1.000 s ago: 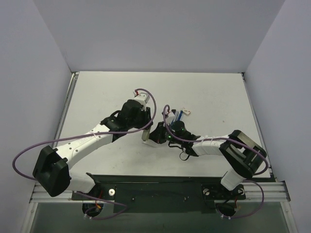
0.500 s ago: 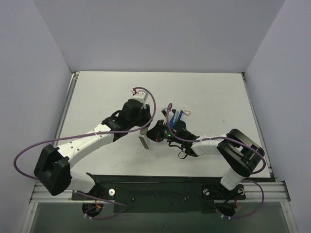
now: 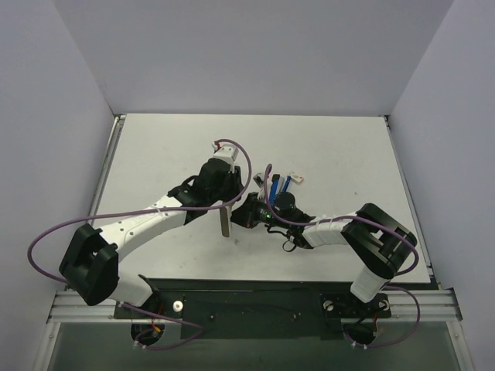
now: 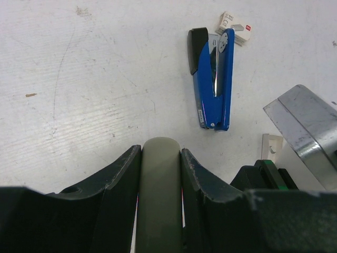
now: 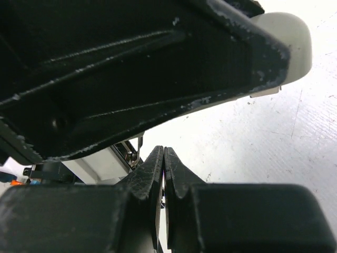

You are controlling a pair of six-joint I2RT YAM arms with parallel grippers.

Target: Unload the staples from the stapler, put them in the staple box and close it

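- Grip of left gripper point(image 4: 159, 151): a rounded grey-olive bar point(image 4: 160, 200) is clamped between the two black fingers.
- Closure of right gripper point(image 5: 164, 151): the jaws are pressed together, tip to tip.
- Slim blue hinged stapler point(image 4: 213, 89): laid on the white table point(image 4: 79, 79), apart from both grippers, with its dark end just beside a small white printed box point(image 4: 235, 27).

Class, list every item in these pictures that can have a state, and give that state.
left tool: shut on the grey bar.
right tool: shut, empty.
grey bar: clamped in the left tool.
stapler: lying on the table, halves parted, rail showing, ungripped.
small box: beside the stapler's dark end; open or closed unclear.
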